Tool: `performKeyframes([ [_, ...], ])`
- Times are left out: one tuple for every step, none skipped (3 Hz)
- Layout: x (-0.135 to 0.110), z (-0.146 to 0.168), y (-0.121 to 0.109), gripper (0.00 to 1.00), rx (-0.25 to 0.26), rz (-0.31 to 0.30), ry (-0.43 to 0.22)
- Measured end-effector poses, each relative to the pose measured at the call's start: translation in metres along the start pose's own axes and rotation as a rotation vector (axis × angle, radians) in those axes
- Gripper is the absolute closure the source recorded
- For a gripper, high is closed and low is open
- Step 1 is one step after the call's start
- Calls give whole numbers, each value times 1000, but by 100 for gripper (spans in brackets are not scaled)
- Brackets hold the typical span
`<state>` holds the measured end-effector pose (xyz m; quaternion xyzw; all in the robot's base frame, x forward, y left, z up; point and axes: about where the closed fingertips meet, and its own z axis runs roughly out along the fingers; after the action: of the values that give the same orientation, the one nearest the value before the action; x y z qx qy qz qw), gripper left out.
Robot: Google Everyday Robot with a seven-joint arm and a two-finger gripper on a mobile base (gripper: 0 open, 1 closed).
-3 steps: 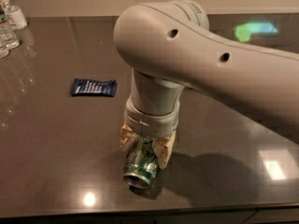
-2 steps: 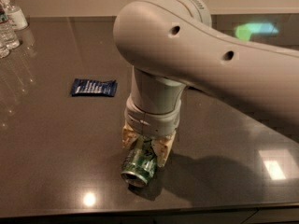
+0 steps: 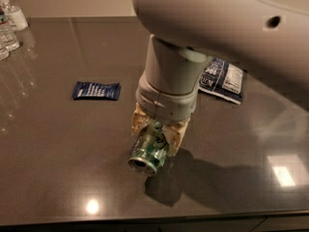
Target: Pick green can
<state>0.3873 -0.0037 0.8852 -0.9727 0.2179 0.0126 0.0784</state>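
The green can (image 3: 147,152) is a shiny green drink can with a silver rim. It lies sideways, its open end toward the camera, held between the tan fingers (image 3: 139,121) of my gripper (image 3: 157,135). The gripper points down from the big grey arm and is shut on the can. The can hangs a little above the dark table (image 3: 58,168), with its shadow on the tabletop below and to the right. The arm hides the back end of the can.
A small dark blue snack bag (image 3: 96,90) lies flat to the left of the gripper. A larger blue and white bag (image 3: 222,79) lies behind the arm on the right. Clear plastic bottles (image 3: 10,27) stand at the far left corner. The table's front edge runs along the bottom of the picture, well below the can.
The arm has risen with the can in the gripper, so the can now hangs off the table. The larger bag behind the arm has come into view.
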Motion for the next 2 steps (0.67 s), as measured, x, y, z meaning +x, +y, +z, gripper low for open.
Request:
performKeyframes([
  [16,-34,-8,100,49,36,17],
  [29,-71,-16,100,105,58,50],
])
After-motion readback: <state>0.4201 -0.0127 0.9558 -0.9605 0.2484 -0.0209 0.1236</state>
